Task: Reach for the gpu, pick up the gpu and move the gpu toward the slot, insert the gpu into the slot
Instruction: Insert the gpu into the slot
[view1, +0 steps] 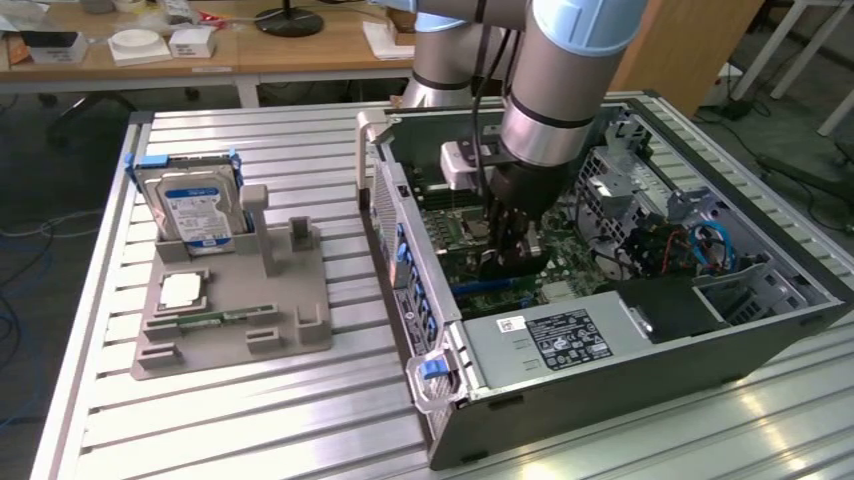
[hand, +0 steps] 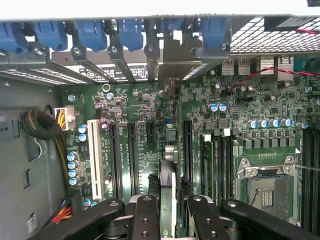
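**rigwatcher:** So where was the gpu (view1: 507, 272) at that point? From the exterior view I could only make out a dark slab under the gripper (view1: 518, 255), down inside the open case (view1: 747, 330).

**pcb_dave:** It was in the jaws. In the wrist view the gripper (hand: 170, 201) had its fingers (hand: 146, 212) clamped on the card from either side. You could see the gpu (hand: 168, 172) edge-on, running away from them across the motherboard (hand: 135, 105). It stood upright over the board, right by the slot (view1: 483, 289), that blue strip. I couldn't tell whether the connector edge was touching the slot, because the card itself hid it.

**rigwatcher:** Insertion stage then. What would've made it go well?

**pcb_dave:** My take was to keep the card dead square. It looked parallel to the black slots (hand: 132, 155) beside it, which was good. With any twist I'd have expected the contacts to ride up on the lip instead of dropping in. The bracket end also had to land in its gap at the rear wall, by those blue clips (hand: 130, 32), so I'd have watched that end as much as the connector. Then it needed a straight, slow push with no sideways drag. A thin card pinched between two fingers could pivot in the grip and seat one end first, so an even press mattered. The blue cables (view1: 714, 245) sat well apart from it, so I saw no snag risk there.
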